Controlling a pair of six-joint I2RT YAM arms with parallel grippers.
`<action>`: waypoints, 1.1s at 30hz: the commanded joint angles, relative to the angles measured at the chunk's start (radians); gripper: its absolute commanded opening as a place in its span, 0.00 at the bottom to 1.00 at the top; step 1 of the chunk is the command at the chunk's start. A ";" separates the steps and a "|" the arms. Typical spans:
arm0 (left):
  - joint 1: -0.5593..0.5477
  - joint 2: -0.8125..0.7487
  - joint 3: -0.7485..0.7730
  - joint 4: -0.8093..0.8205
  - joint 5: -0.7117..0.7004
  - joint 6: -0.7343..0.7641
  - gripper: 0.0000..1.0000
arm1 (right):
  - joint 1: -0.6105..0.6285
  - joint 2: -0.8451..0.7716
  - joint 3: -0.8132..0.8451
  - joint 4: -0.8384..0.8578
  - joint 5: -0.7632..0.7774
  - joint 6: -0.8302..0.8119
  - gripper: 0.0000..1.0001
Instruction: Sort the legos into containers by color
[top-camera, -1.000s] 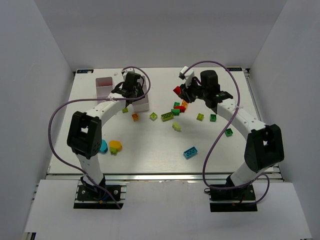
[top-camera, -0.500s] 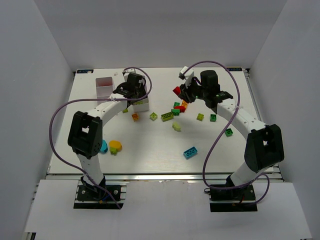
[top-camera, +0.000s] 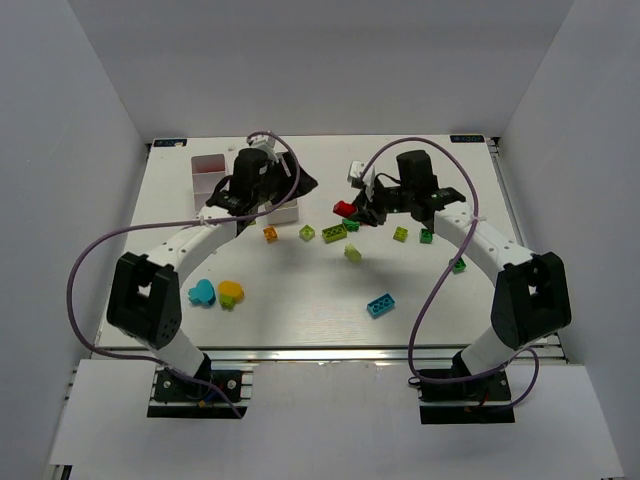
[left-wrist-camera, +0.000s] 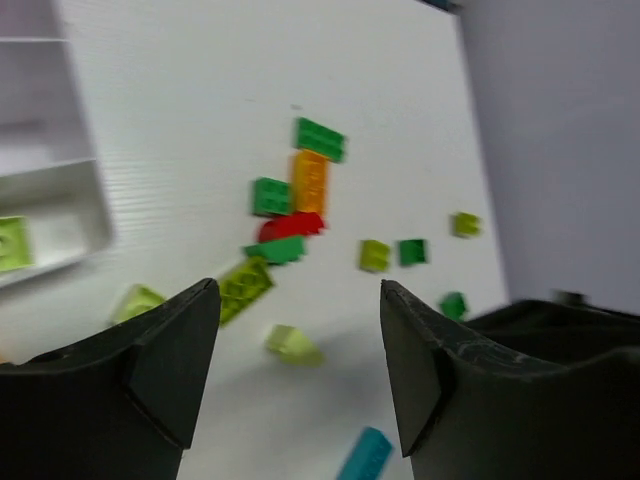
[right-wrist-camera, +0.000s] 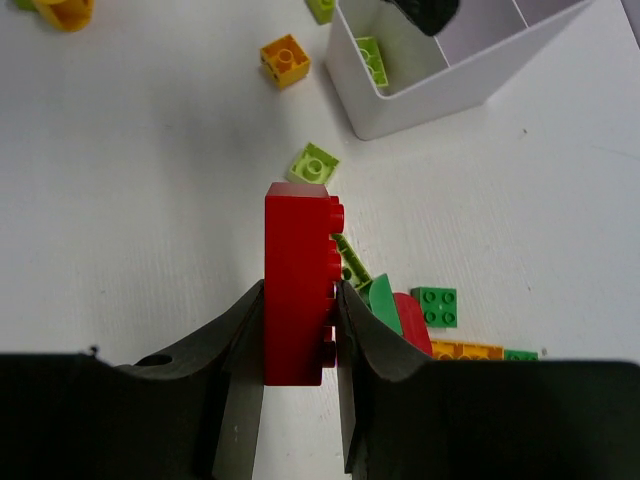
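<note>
The jaws of the right gripper (right-wrist-camera: 297, 300) pinch a red brick (right-wrist-camera: 296, 265) edge-on above the scattered legos (right-wrist-camera: 436, 305). The jaws of the left gripper (left-wrist-camera: 295, 300) stand open and empty near the white tray (right-wrist-camera: 430, 105). So narrow a pinch may let the brick twist free in transit.

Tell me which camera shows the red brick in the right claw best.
Right wrist: the red brick sits large at centre, clamped in the right claw, studs visible. The top view shows it small. The left wrist view misses it.
</note>
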 joint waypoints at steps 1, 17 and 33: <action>-0.004 -0.095 -0.119 0.221 0.299 -0.141 0.75 | 0.017 -0.047 -0.014 0.004 -0.071 -0.096 0.00; -0.004 -0.123 -0.284 0.515 0.496 -0.317 0.78 | 0.053 -0.024 0.009 0.094 -0.048 -0.027 0.00; -0.004 -0.088 -0.280 0.477 0.497 -0.304 0.73 | 0.063 -0.039 0.006 0.148 -0.051 0.021 0.00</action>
